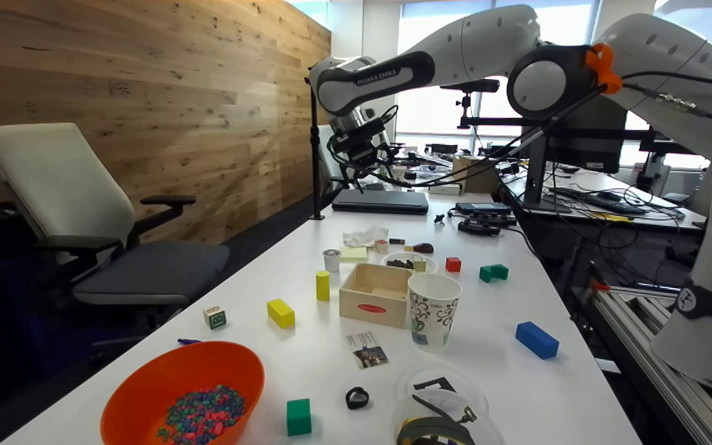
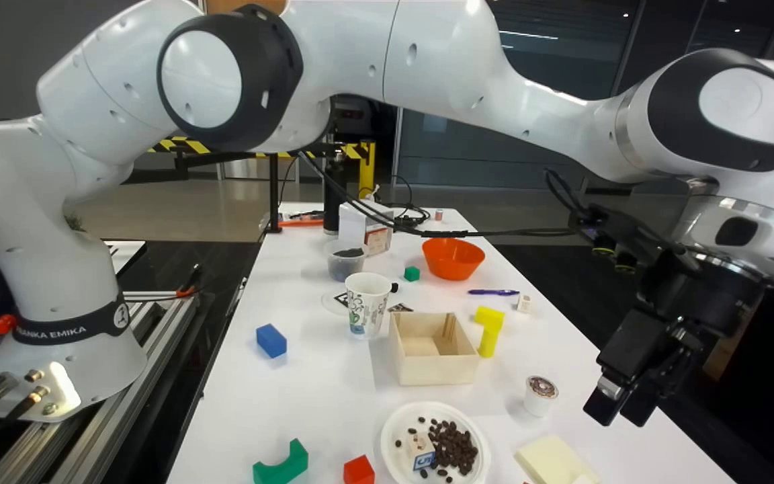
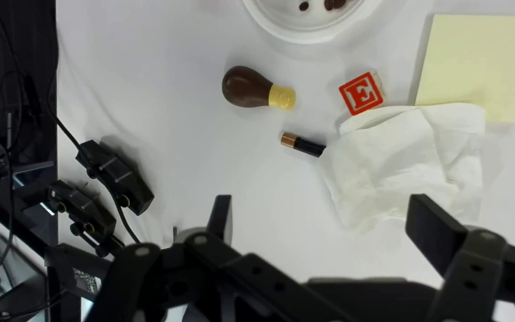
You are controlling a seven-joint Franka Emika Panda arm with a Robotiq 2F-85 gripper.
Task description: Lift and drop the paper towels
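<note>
While the hand [image 3: 322, 219] hangs spread wide above the counter [image 3: 195, 147], the paper towel [image 3: 400, 165] lies right of centre in the wrist view, up and right of the gap's middle, so lowering likely first calls for shifting that way.

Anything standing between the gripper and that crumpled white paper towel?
Nothing visible blocks the gripper from the paper towel in the wrist view. The battery and letter block sit by the towel's edge, not on top of it.
</note>
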